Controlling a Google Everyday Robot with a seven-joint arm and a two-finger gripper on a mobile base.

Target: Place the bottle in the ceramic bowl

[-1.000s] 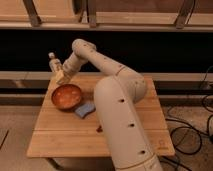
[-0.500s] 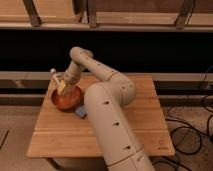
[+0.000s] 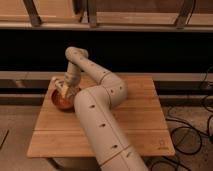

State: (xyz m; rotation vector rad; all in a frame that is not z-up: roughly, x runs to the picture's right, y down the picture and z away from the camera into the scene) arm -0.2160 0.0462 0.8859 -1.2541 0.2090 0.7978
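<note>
The bottle (image 3: 60, 84) has come down a good way: a second ago it was up above the far rim, and now it lies tilted low over the ceramic bowl (image 3: 56, 100), cap end pointing left, seemingly just inside the rim. The gripper (image 3: 66, 88) is right at the bowl's top edge with its jaws starting to open around the bottle's body. To my eye the placing is nearly done; only the letting go remains. The bowl sits at the left edge of the wooden table (image 3: 135, 120).
</note>
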